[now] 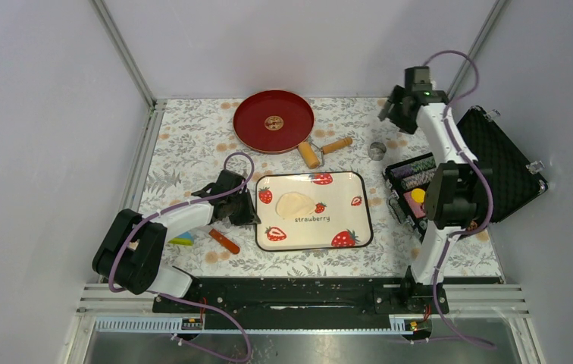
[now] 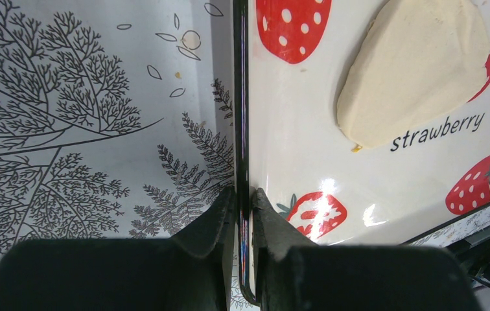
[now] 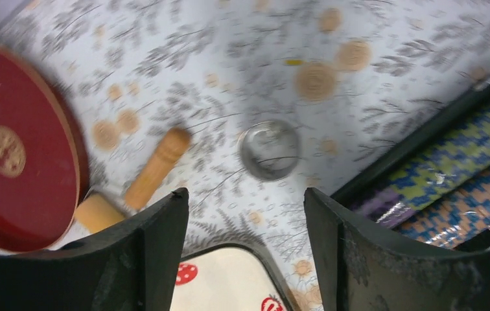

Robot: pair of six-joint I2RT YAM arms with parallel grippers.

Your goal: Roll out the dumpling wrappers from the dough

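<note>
A flattened, uneven sheet of pale dough (image 1: 295, 203) lies on the white strawberry tray (image 1: 344, 189); it also shows in the left wrist view (image 2: 417, 71). No small round dumpling wrappers are in view. My left gripper (image 1: 249, 208) is shut on the tray's black left rim (image 2: 239, 97), one finger on each side of the rim (image 2: 244, 194). A wooden rolling pin (image 1: 321, 149) and a round metal cutter (image 1: 377, 150) lie behind the tray. My right gripper (image 1: 393, 106) is open and empty, raised above the cutter (image 3: 269, 149) and the rolling pin (image 3: 155, 168).
A red plate (image 1: 273, 121) sits at the back centre. An open black case (image 1: 496, 163) with patterned rolls stands at the right. An orange-red tool (image 1: 224, 241) and a small coloured piece (image 1: 182, 240) lie left of the tray.
</note>
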